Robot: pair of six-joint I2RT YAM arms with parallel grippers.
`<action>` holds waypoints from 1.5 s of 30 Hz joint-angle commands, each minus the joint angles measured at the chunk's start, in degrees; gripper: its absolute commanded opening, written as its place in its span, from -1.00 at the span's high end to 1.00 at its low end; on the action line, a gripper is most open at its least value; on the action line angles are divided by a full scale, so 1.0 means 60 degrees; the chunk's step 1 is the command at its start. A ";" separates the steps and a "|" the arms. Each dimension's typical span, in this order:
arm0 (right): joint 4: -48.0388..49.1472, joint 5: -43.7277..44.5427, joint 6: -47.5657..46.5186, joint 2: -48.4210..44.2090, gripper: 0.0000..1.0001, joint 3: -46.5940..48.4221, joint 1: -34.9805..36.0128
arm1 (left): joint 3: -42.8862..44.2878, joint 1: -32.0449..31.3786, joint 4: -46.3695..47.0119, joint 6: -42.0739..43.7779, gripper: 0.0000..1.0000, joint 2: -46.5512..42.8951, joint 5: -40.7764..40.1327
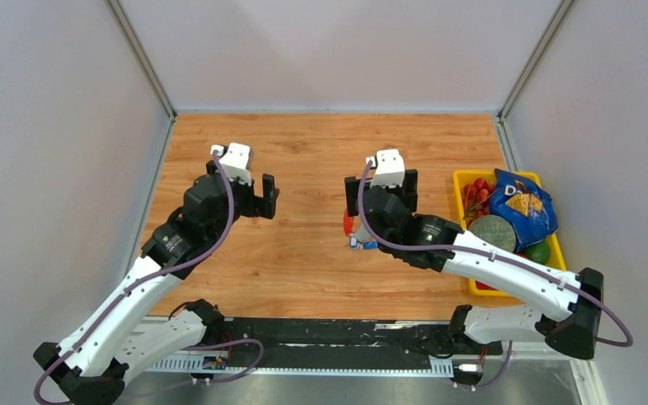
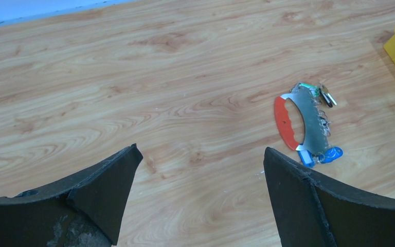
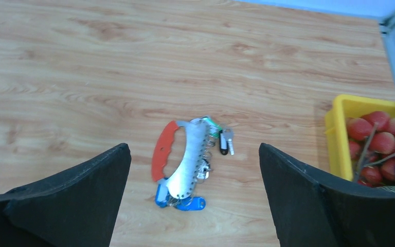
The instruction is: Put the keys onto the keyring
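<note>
The keyring (image 3: 189, 162), a bunch with a red tag (image 3: 158, 157) and blue pieces, is lying flat on the wooden tabletop (image 3: 82, 77), low in the middle of the right wrist view. The small black-headed key (image 3: 226, 143) is resting against the bunch's upper right edge; whether it is threaded on the ring cannot be told. The right pincer (image 3: 194, 149) is hovering directly above with its fingers spread wide, probably lining up a pick. The left pincer (image 2: 200, 154) is standing spread and empty off to the left, likely waiting to help. A yellow bin (image 3: 335, 128) is sitting at the right edge.
</note>
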 commanded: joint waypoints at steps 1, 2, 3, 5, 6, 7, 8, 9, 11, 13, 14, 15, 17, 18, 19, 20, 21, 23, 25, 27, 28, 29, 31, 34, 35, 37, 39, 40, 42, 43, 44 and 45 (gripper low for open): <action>0.0307 0.2092 0.0177 0.0560 -1.00 0.0526 -0.0050 | -0.0345 0.0030 0.0239 0.0170 -1.00 -0.0466 -0.0074; 0.0311 0.2247 0.0125 0.0695 -1.00 0.0571 -0.0048 | -0.0459 0.0021 0.0286 0.0127 -1.00 -0.0485 -0.0043; 0.0299 0.2296 0.0063 0.0805 -1.00 0.0624 -0.0051 | -0.0507 0.0019 0.0431 0.0091 -1.00 -0.0507 -0.0020; 0.0293 0.2282 -0.0076 0.0971 -1.00 0.0680 -0.0065 | -0.0575 0.0009 0.0578 -0.0007 -1.00 -0.0466 0.0087; 0.0288 0.2249 -0.0163 0.1072 -1.00 0.0718 -0.0154 | -0.0553 0.0023 0.0617 -0.0056 -1.00 -0.0442 0.0188; 0.0289 0.2223 -0.0247 0.1183 -1.00 0.0772 -0.0215 | -0.0532 0.0020 0.0715 -0.0082 -1.00 -0.0386 0.0334; 0.0292 0.2207 -0.0280 0.1294 -1.00 0.0819 -0.0299 | -0.0535 0.0022 0.0773 -0.0126 -1.00 -0.0354 0.0417; 0.0289 0.2137 -0.0374 0.1418 -1.00 0.0871 -0.0431 | -0.0553 0.0020 0.0919 -0.0153 -1.00 -0.0356 0.0523; 0.0295 0.2017 -0.0456 0.1674 -1.00 0.0919 -0.0720 | -0.0778 0.0018 0.1258 -0.0268 -1.00 -0.0384 0.0357; 0.0310 0.1950 -0.0408 0.1841 -1.00 0.0894 -0.1154 | -0.0697 0.0019 0.1304 -0.0405 -1.00 -0.0303 -0.0078; 0.0313 0.1752 -0.0355 0.1884 -1.00 0.0869 -0.1437 | -0.0626 0.0018 0.1273 -0.0434 -1.00 -0.0161 -0.0206; 0.0316 0.1535 -0.0275 0.1887 -1.00 0.0861 -0.1714 | -0.0434 0.0010 0.1136 -0.0432 -1.00 -0.0062 -0.0380; 0.0414 0.1000 -0.0228 0.1832 -1.00 0.0831 -0.2247 | -0.0074 0.0020 0.0873 -0.0376 -1.00 0.0292 -0.0461; 0.0515 0.0721 -0.0307 0.1782 -1.00 0.0814 -0.2465 | 0.0081 0.0012 0.0764 -0.0324 -1.00 0.0555 -0.0479; 0.0672 0.0549 -0.0415 0.1739 -1.00 0.0762 -0.2651 | 0.0373 0.0016 0.0554 -0.0304 -1.00 0.0684 -0.0503; 0.0824 0.0447 -0.0570 0.1708 -1.00 0.0706 -0.2821 | 0.0502 0.0017 0.0429 -0.0288 -1.00 0.0924 -0.0507; 0.0903 0.0311 -0.0626 0.1679 -1.00 0.0690 -0.2985 | 0.0727 0.0021 0.0410 -0.0251 -1.00 0.1023 -0.0502; 0.0946 -0.0143 -0.0571 0.1630 -1.00 0.0675 -0.3299 | 0.0980 0.0022 0.0438 -0.0176 -1.00 0.1248 -0.0466; 0.1032 -0.0492 -0.0557 0.1576 -1.00 0.0619 -0.3473 | 0.1125 0.0011 0.0606 -0.0075 -1.00 0.1461 -0.0459; 0.1123 -0.0556 -0.0566 0.1513 -1.00 0.0563 -0.3530 | 0.1211 0.0029 0.0794 0.0055 -1.00 0.1658 -0.0513; 0.1177 -0.0611 -0.0574 0.1478 -1.00 0.0539 -0.3546 | 0.1221 0.0023 0.0899 0.0098 -1.00 0.1768 -0.0549; 0.1259 -0.0680 -0.0584 0.1417 -1.00 0.0497 -0.3554 | 0.1214 0.0023 0.0960 0.0131 -1.00 0.1818 -0.0648; 0.1477 -0.0991 -0.0742 0.1283 -1.00 0.0397 -0.3569 | 0.1085 0.0025 0.1179 0.0163 -1.00 0.1899 -0.0731; 0.1666 -0.1422 -0.0989 0.1226 -1.00 0.0322 -0.3569 | 0.0721 0.0029 0.1549 0.0317 -1.00 0.1853 -0.0796; 0.1668 -0.1481 -0.1023 0.1214 -1.00 0.0315 -0.3569 | 0.0518 0.0031 0.1622 0.0354 -1.00 0.1773 -0.0858; 0.1687 -0.1479 -0.1001 0.1174 -1.00 0.0278 -0.3560 | 0.0199 0.0032 0.1906 0.0482 -1.00 0.1585 -0.0939; 0.1713 -0.1557 -0.0972 0.1115 -1.00 0.0257 -0.3569 | -0.0073 0.0023 0.2222 0.0653 -1.00 0.1342 -0.0949; 0.1739 -0.1538 -0.0978 0.1090 -1.00 0.0218 -0.3569 | -0.0252 0.0030 0.2450 0.0717 -1.00 0.1254 -0.0986; 0.1780 -0.1445 -0.0992 0.1065 -1.00 0.0153 -0.3570 | -0.0452 0.0032 0.2713 0.0750 -1.00 0.1028 -0.0971; 0.1784 -0.1472 -0.0984 0.1056 -1.00 0.0143 -0.3570 | -0.0489 0.0032 0.2785 0.0754 -1.00 0.0922 -0.0953; 0.1803 -0.1544 -0.0963 0.1044 -1.00 0.0122 -0.3571 | -0.0528 0.0032 0.2797 0.0764 -1.00 0.0875 -0.0911; 0.1809 -0.1673 -0.0944 0.1022 -1.00 0.0110 -0.3570 | -0.0542 0.0032 0.2780 0.0768 -1.00 0.0814 -0.0901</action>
